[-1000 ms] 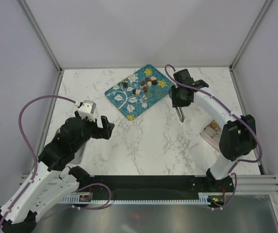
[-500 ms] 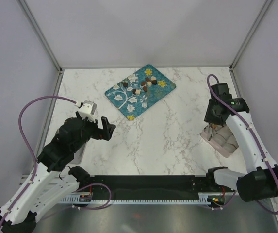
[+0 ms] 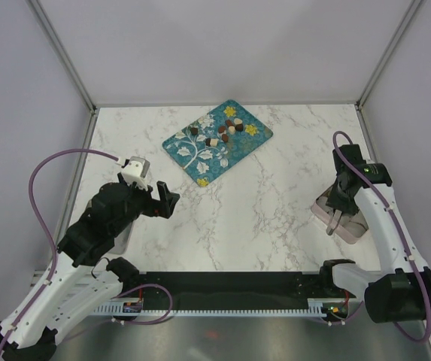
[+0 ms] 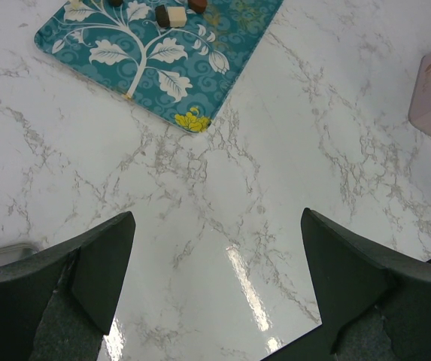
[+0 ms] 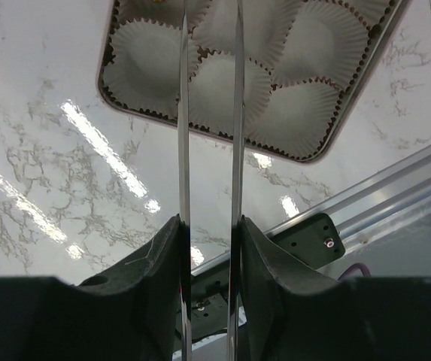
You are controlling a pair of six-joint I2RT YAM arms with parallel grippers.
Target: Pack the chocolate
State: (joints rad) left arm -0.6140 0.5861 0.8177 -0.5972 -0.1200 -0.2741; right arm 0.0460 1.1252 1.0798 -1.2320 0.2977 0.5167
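The chocolate (image 3: 223,134), a cluster of dark brown, light brown and cream pieces, lies on the far half of the teal tray (image 3: 192,156). The tray sits at an angle on the marble table (image 3: 253,199), near its back edge.

The left gripper (image 4: 217,226) hangs over bare marble on the near left, well apart from the tray. Its fingers are spread wide with nothing between them. In the left wrist view the tray's yellow-flower corner lies beyond the fingertips.

At the right side of the table stands a pink box (image 5: 101,71) lined with white fluted paper cups (image 5: 317,41). The cups that show in the right wrist view hold nothing. The right gripper (image 5: 210,226) is pressed onto a pair of metal tongs (image 5: 183,113), one finger against each blade. The two blades run close together and parallel over the middle cups of the box. Their tips pass out of the top of the wrist view, so I cannot tell whether they carry a piece.
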